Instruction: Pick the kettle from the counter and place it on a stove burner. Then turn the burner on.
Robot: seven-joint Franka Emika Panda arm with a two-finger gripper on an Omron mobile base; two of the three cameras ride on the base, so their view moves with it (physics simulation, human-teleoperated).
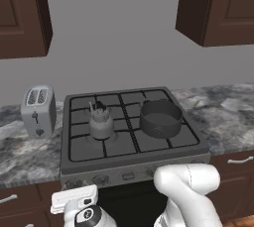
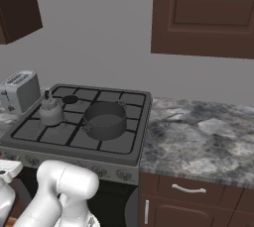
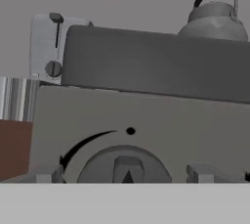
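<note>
The small silvery kettle [image 1: 100,122] [image 2: 50,112] stands upright on the left grates of the grey gas stove [image 1: 124,147], and the stove burner beneath it is covered. From the hand view the kettle [image 3: 215,20] rises above the stove's top edge. My gripper [image 3: 124,175] is low at the stove's front panel, open, with one fingertip on each side of a round control knob [image 3: 124,162] and nothing held. In the left base view the white hand [image 1: 74,200] sits just below the leftmost knobs.
A wide dark-grey pot [image 1: 160,118] [image 2: 104,119] occupies the right side of the stove. A silver toaster [image 1: 38,111] [image 2: 20,91] stands on the marbled counter [image 1: 228,112] [image 2: 198,137] left of the stove. Dark wall cabinets hang above.
</note>
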